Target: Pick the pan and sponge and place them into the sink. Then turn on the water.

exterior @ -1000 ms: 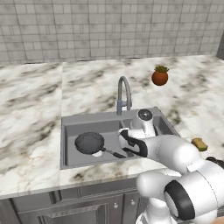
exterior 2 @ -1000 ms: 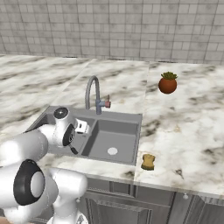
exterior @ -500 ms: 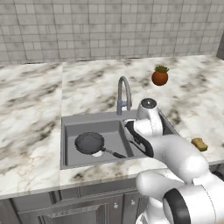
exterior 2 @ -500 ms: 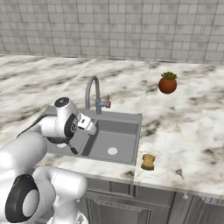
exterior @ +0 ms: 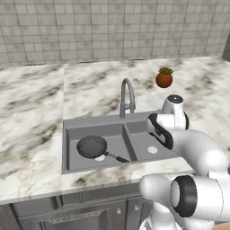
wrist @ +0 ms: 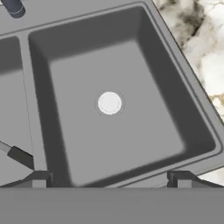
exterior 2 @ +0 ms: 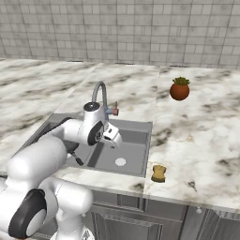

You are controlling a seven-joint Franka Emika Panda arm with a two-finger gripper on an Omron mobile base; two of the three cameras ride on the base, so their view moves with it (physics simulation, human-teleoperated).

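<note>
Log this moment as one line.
pan: in left sink basin | sponge: on counter | gripper: open, empty, over right basin

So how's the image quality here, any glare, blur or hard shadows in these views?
Left base view: flat, even light, no glare; the pan casts no visible shadow in the sink. Right base view: sharp, and the sponge has no visible shadow on the counter. Hand view: slightly soft, with gentle shading on the basin walls.
</note>
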